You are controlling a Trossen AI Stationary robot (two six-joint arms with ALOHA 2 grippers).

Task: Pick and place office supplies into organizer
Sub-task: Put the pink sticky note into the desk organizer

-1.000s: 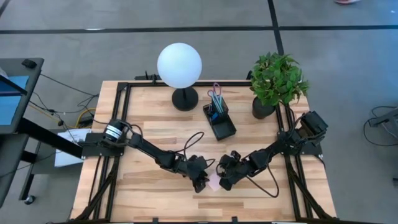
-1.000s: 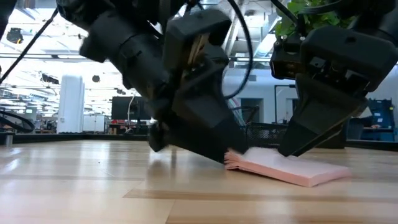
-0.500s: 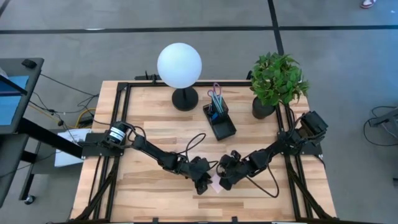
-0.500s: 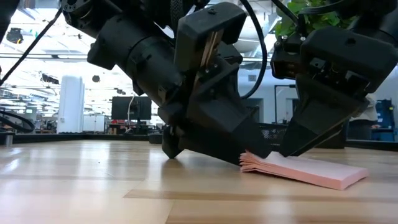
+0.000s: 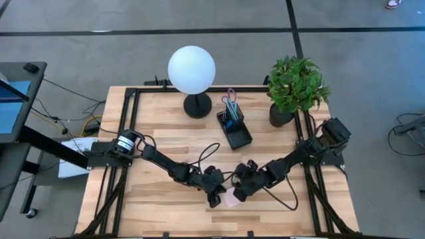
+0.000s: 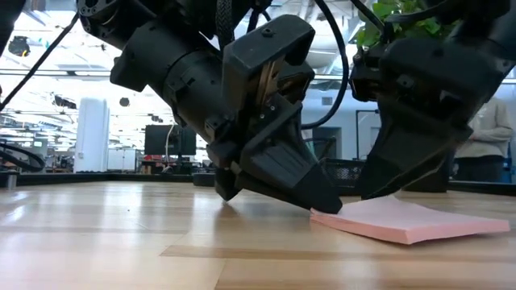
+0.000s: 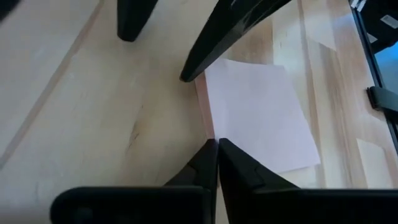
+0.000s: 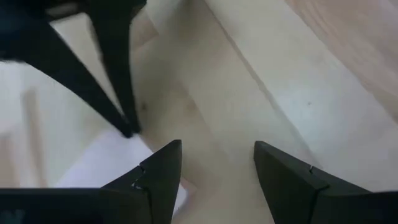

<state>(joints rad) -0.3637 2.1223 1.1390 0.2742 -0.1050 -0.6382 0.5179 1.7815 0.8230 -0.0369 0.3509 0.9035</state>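
**Two pincers crowd one pink pad**

One lamp (image 5: 192, 73), one potted plant (image 5: 296, 86) and one black organizer (image 5: 234, 129) holding scissors (image 5: 230, 103) line the bench's (image 5: 153, 139) far side. Near the front edge lies one pink sticky-note pad (image 6: 411, 220). The left pincer (image 7: 216, 144), fingers pressed together, touches the pad's edge. The right pincer (image 8: 214, 149), fingers apart, stands at the pad's other side, hemming it in.

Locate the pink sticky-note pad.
High view: the pink sticky-note pad lies near the table's front edge, between the shut left gripper and open right gripper.
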